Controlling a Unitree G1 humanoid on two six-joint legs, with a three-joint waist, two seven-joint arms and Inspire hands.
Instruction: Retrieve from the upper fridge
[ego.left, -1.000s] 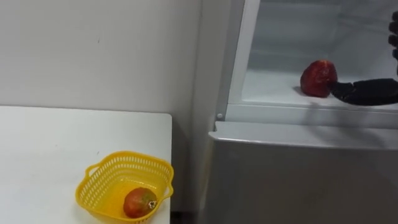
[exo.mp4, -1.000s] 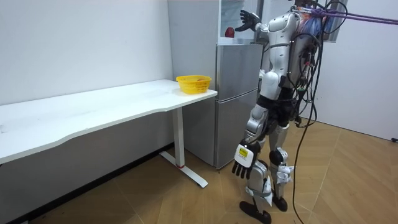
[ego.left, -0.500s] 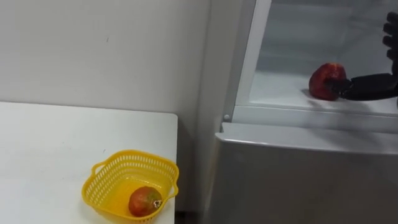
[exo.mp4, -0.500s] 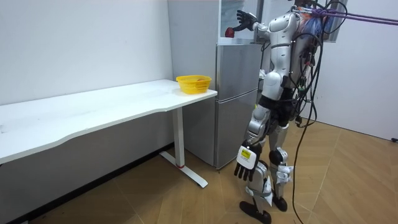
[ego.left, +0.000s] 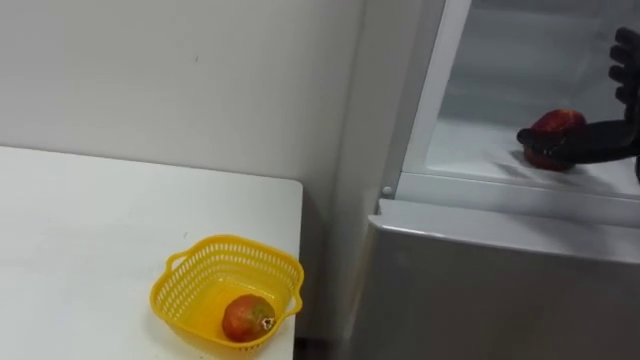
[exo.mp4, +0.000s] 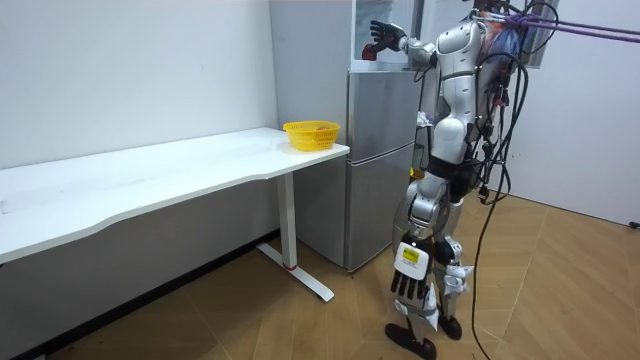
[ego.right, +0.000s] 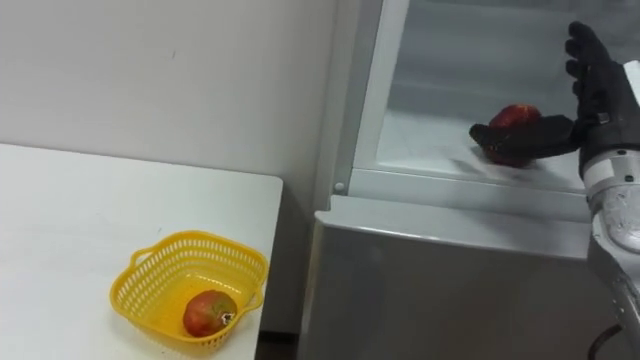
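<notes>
Since a second ago our right hand (ego.right: 598, 112) has slid further along the red fruit (ego.right: 512, 118), and the thumb now lies across its front. We stand before the fridge (ego.right: 450, 280), its upper compartment open. Beside it is the table (ego.left: 80, 230), with a basket (ego.left: 180, 275) near the corner. Our right hand is spread, fingers upright (nothing pinched); the red fruit sits on the upper shelf (ego.right: 430, 140). Our left hand (exo.mp4: 408, 283) hangs relaxed by the leg. Another fruit (ego.left: 246, 317) lies in the basket.
</notes>
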